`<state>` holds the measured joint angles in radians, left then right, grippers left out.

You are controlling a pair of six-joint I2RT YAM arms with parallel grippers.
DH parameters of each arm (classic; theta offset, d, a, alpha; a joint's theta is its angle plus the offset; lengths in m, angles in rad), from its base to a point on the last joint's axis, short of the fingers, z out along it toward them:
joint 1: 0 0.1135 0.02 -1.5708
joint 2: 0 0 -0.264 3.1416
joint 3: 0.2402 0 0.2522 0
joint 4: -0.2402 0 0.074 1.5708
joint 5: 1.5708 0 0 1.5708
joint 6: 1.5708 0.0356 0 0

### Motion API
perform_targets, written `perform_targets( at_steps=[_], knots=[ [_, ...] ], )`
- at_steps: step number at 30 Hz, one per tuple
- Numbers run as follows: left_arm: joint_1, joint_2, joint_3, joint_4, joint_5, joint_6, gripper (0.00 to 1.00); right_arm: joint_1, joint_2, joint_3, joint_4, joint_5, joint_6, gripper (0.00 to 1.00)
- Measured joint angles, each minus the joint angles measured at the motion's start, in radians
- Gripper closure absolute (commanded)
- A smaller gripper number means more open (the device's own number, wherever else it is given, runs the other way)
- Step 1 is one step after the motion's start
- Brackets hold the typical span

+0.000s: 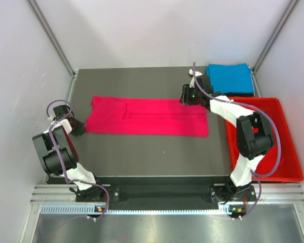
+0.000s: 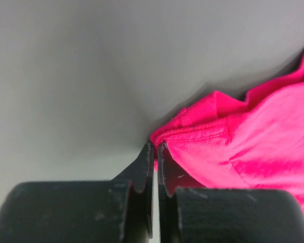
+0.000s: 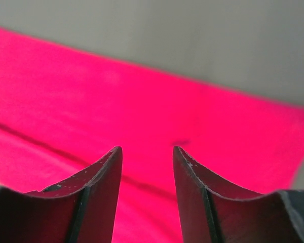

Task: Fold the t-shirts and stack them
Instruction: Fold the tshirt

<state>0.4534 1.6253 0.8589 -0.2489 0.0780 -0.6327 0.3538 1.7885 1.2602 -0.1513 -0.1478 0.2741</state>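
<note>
We saw the pink tee (image 1: 147, 117) lying flat as a long folded strip across the middle of the table (image 1: 142, 157). The blue tee (image 1: 230, 78) sat folded at the far right corner, beside the crate (image 1: 289, 152). The left gripper (image 2: 155, 148) was pinched together on the hem at the strip's left end, with a sliver of pink between the jaws. The right gripper (image 3: 147, 152) hung over the right end, jaws apart, nothing in them. We judged the pink tee light, limp, neither slippery nor fragile. Lifted from one end it would sag and drag. Best hold: hem corners at both ends, pinching all layers.
</note>
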Motion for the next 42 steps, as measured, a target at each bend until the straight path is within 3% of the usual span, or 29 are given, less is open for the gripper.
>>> perform_targets(
  at_steps=[8, 15, 24, 31, 38, 42],
  knots=[
    [0.0, 0.156, 0.164, 0.04, -0.005, -0.005, 1.0, -0.064, 0.194, 0.183, -0.068, 0.01, -0.117, 0.48],
    [0.0, 0.278, 0.294, 0.106, 0.028, -0.021, 1.0, -0.121, 0.257, 0.224, -0.166, -0.062, -0.227, 0.39],
    [-0.021, 0.435, 0.482, 0.146, 0.091, -0.042, 1.0, -0.253, 0.285, 0.28, -0.312, -0.286, -0.332, 0.46],
    [-0.04, 0.518, 0.589, 0.163, 0.124, -0.046, 1.0, -0.259, 0.28, 0.209, -0.345, -0.375, -0.361, 0.48],
    [-0.042, 0.581, 0.677, 0.16, 0.161, -0.045, 1.0, -0.258, 0.261, 0.169, -0.346, -0.393, -0.361, 0.6],
    [-0.047, 0.621, 0.733, 0.16, 0.183, -0.045, 1.0, -0.258, 0.237, 0.125, -0.347, -0.39, -0.359, 0.74]
  ],
)
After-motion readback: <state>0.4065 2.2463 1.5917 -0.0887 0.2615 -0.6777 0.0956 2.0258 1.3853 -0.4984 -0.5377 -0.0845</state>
